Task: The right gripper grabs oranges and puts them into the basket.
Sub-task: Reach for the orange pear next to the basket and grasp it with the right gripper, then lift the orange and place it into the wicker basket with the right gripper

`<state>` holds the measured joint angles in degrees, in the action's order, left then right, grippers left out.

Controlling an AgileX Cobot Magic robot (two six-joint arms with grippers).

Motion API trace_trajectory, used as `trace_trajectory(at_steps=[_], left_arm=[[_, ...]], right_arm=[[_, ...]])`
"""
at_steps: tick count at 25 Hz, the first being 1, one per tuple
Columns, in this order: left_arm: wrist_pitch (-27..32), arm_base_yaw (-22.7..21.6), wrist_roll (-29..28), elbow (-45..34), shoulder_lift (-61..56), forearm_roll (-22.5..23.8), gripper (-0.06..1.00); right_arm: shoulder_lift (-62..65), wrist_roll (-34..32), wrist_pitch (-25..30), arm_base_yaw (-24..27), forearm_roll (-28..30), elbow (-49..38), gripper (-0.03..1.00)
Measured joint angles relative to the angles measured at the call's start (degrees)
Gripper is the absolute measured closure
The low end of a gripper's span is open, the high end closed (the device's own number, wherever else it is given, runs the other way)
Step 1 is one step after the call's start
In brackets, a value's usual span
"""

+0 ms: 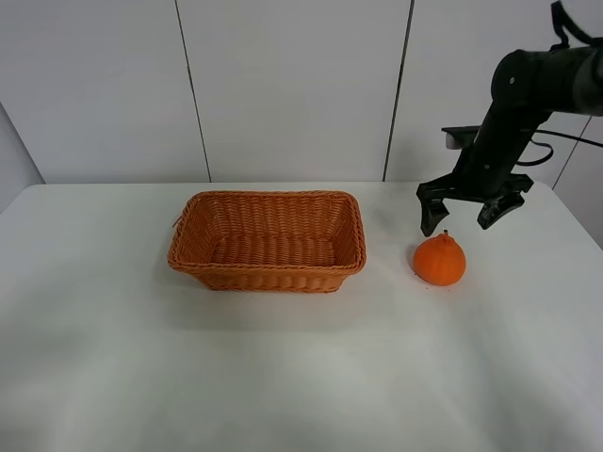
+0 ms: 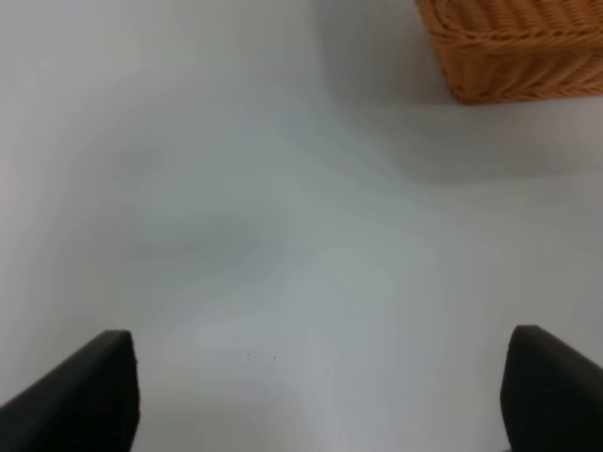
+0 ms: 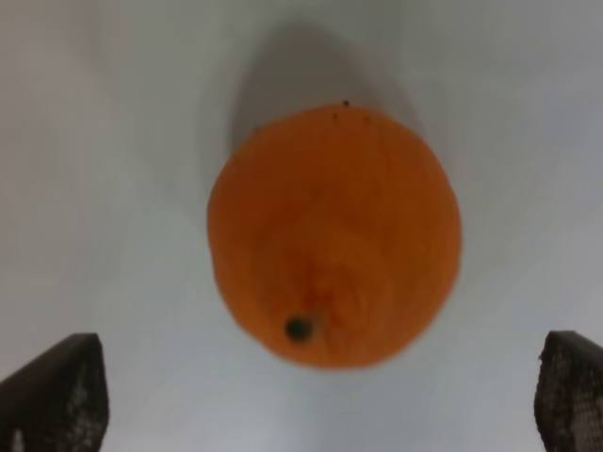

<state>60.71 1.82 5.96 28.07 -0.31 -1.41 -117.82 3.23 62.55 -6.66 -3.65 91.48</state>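
Right gripper (image 1: 456, 226) hovers above the orange (image 1: 439, 260)
Jaws spread wide and empty; the fruit lies just below, centred between them

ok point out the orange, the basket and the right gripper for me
orange (image 1: 439, 261), exterior high view, middle of its round body
basket (image 1: 268, 278), exterior high view, on its near woven wall
right gripper (image 1: 456, 226), exterior high view, midway between its open fingertips

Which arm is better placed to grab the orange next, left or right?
Right. The right claw hangs open just above the orange, which lies between its fingers in the wrist view. The left claw sees only table and a basket corner.
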Motion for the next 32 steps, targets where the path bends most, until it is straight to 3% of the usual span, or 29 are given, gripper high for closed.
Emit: trace_trajectory(at_steps=[8, 15, 18, 23, 28, 32], left_arm=[[0.0, 0.0, 0.0, 0.0, 0.0, 0.0, 0.06], [0.0, 0.0, 0.0, 0.0, 0.0, 0.0, 0.06], [0.0, 0.0, 0.0, 0.0, 0.0, 0.0, 0.06], [0.0, 0.0, 0.0, 0.0, 0.0, 0.0, 0.06], [0.0, 0.0, 0.0, 0.0, 0.0, 0.0, 0.06], [0.0, 0.0, 0.0, 0.0, 0.0, 0.0, 0.06]], right_arm=[[-7.9, -0.2, -5.2, 0.0, 0.0, 0.0, 0.28], [-10.4, -0.4, -6.6, 0.0, 0.0, 0.0, 0.30], [-10.4, -0.4, -6.6, 0.0, 0.0, 0.0, 0.45], [-10.1, -0.3, -5.3, 0.0, 0.0, 0.5, 0.83], [-9.2, -0.2, -2.5, 0.0, 0.0, 2.8, 0.84], [-6.1, -0.2, 3.3, 0.0, 0.0, 8.9, 0.84]])
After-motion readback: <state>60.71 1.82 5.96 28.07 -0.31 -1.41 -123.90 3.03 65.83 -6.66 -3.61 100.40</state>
